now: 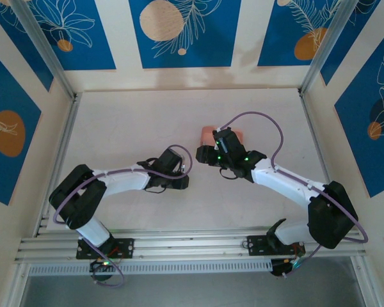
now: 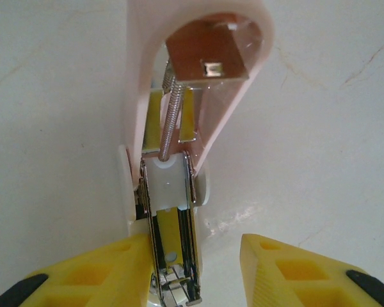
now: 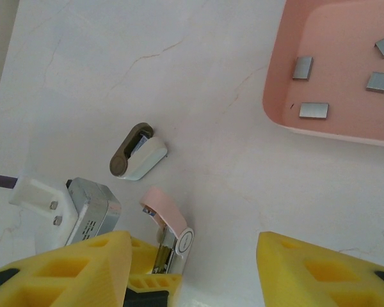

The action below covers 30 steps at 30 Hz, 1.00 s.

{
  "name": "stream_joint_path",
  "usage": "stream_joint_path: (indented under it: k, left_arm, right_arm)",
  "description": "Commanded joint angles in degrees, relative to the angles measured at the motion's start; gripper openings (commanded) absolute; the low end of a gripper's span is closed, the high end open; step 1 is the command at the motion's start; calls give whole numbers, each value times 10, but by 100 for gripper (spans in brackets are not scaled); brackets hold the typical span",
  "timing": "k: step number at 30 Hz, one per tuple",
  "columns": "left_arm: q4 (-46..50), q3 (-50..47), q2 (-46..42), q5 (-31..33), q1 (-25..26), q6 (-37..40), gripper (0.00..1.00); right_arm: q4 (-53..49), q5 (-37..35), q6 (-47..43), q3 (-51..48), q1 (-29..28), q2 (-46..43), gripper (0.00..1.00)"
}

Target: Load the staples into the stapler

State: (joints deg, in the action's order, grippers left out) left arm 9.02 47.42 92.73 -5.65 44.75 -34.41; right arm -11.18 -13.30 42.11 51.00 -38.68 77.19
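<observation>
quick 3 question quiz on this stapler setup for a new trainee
1. True or false: the pink stapler has its lid shut.
2. How many staples lie in the pink tray in the right wrist view?
3. The white-and-brown stapler lies: A in the tray, B on the table, C on top of the pink stapler.
Key: 1 false, the lid is raised; 2 four; 3 B.

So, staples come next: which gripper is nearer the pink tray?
Right. The right gripper hangs just off the near side of the pink tray. The left gripper is farther off to the left, at the pink stapler.
</observation>
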Motion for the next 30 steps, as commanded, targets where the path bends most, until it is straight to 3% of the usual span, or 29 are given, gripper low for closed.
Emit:
stream_joint_path:
  k: [1,22,30]
  left_arm:
    - [11,14,6,-31,2,0,41]
    - [8,-18,-52,-33,-18,-13,49]
    - [5,-22,-32,-52,-20,-15,49]
  right_arm:
    - [3,7,1,17,-5,6,54]
    - [20,11,-2,13,-11,9,55]
    - [18,13,-2,16,-11,15,55]
